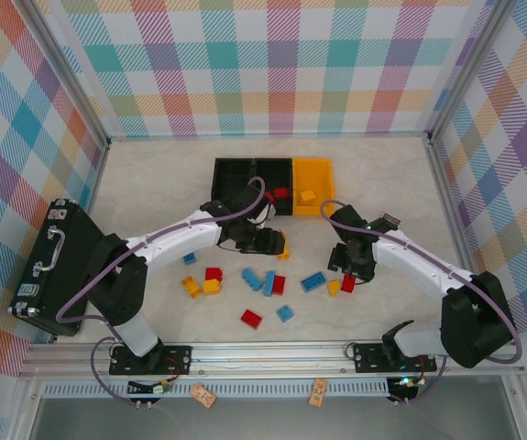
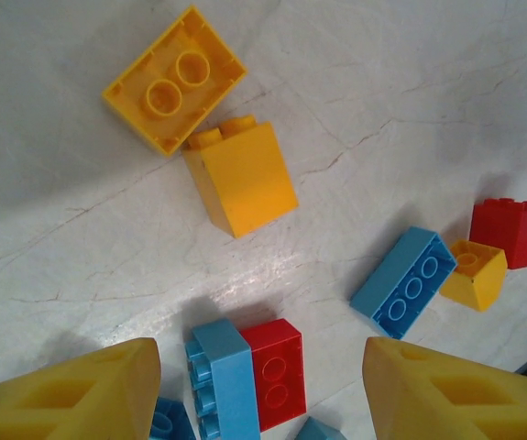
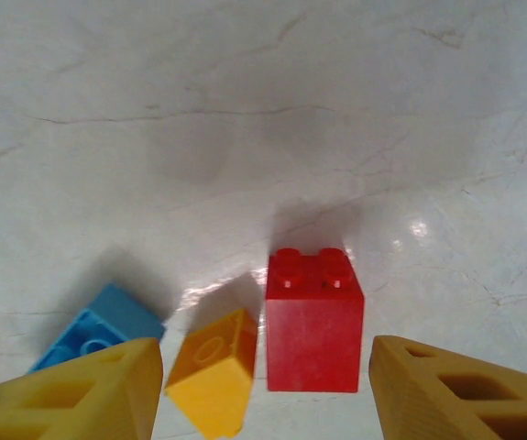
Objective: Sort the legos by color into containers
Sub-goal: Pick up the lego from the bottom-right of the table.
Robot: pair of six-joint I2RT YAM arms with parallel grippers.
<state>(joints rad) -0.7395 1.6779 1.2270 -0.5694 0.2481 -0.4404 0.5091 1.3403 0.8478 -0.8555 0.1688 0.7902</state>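
A: Top external view, where are the legos (image 1: 265, 280)?
B: Scattered on the arms' side of the containers (image 1: 255, 170); two red and one yellow lie inside them.
A: Fingers?
B: Left gripper (image 2: 258, 353) and right gripper (image 3: 263, 353) are both spread apart, gripping nothing.

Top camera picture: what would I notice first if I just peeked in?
Probably the rainbow-checked walls all around, then the bright red, blue and yellow legos scattered mid-table, with the left arm and right arm bending over them. At the back sits a yellow bin beside two black bins, and a black suitcase rests at the left edge.
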